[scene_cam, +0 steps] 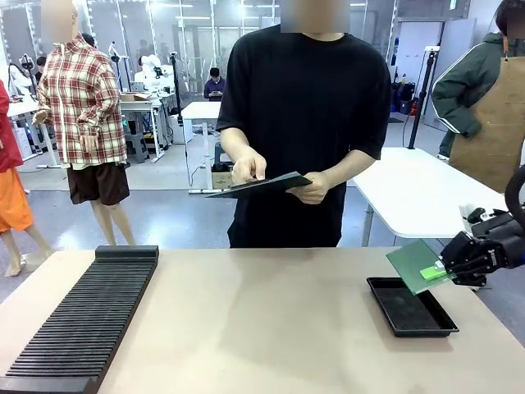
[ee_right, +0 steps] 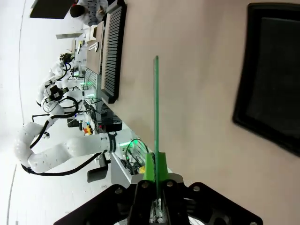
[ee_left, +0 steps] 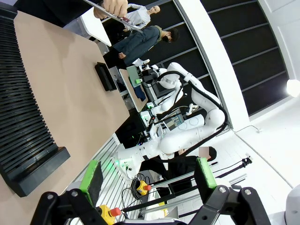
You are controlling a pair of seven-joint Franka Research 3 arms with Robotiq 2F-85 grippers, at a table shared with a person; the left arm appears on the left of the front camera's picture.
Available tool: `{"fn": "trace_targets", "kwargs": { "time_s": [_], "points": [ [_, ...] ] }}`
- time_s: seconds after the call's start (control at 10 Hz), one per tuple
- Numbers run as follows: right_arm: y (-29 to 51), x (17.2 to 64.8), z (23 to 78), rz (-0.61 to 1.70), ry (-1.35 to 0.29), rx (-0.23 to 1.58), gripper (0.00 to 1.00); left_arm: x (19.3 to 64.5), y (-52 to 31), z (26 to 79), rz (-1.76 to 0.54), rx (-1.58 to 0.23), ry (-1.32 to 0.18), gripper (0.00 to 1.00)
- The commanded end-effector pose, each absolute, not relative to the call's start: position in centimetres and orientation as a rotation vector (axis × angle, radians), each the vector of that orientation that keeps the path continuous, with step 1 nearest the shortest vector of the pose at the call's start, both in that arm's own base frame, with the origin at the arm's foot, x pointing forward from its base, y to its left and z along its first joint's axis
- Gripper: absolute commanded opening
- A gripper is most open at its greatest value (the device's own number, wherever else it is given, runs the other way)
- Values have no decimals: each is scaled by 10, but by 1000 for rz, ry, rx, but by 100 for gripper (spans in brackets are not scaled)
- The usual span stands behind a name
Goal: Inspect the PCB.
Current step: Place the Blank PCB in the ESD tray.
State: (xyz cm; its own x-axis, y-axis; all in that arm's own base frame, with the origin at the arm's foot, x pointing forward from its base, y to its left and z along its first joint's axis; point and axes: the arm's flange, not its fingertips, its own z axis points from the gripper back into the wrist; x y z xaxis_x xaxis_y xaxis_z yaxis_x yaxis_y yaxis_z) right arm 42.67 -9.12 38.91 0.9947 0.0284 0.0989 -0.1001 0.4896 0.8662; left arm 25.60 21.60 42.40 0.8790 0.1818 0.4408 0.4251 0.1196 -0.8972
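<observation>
Right gripper [scene_cam: 439, 270] clamps PCB [scene_cam: 417, 264] tilted above black tray [scene_cam: 410, 307].

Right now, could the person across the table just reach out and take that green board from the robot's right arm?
Probably yes. The right gripper holds the PCB up in open air above the black tray, but both the person's hands are busy with a clipboard.

Tan counter [scene_cam: 271, 328] in foreground, matte, bare in the middle. Behind it a big open workshop w/ grey floor [scene_cam: 164, 217]. White tables: one at right [scene_cam: 418, 193], smaller one further back [scene_cam: 201, 111]. Glass partitions along the back wall, ceiling lights reflecting in them. Black tripod pole [scene_cam: 422, 98] at right.
</observation>
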Motion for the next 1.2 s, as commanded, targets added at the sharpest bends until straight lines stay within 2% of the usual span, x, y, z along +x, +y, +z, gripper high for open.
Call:
{"fn": "trace_targets", "kwargs": {
  "time_s": [0.0,0.5,0.7,1.1],
  "points": [
    [-110,458,367,108,-76,1034,3,254,215,427,-188,-1448,-507,100],
    [-104,484,332,124,-56,879,3,254,215,427,-188,-1448,-507,100],
    [-97,476,332,49,-63,899,3,254,215,427,-188,-1448,-507,100],
    [-106,488,328,106,-55,898,3,254,215,427,-188,-1448,-507,100]
  ]
}}
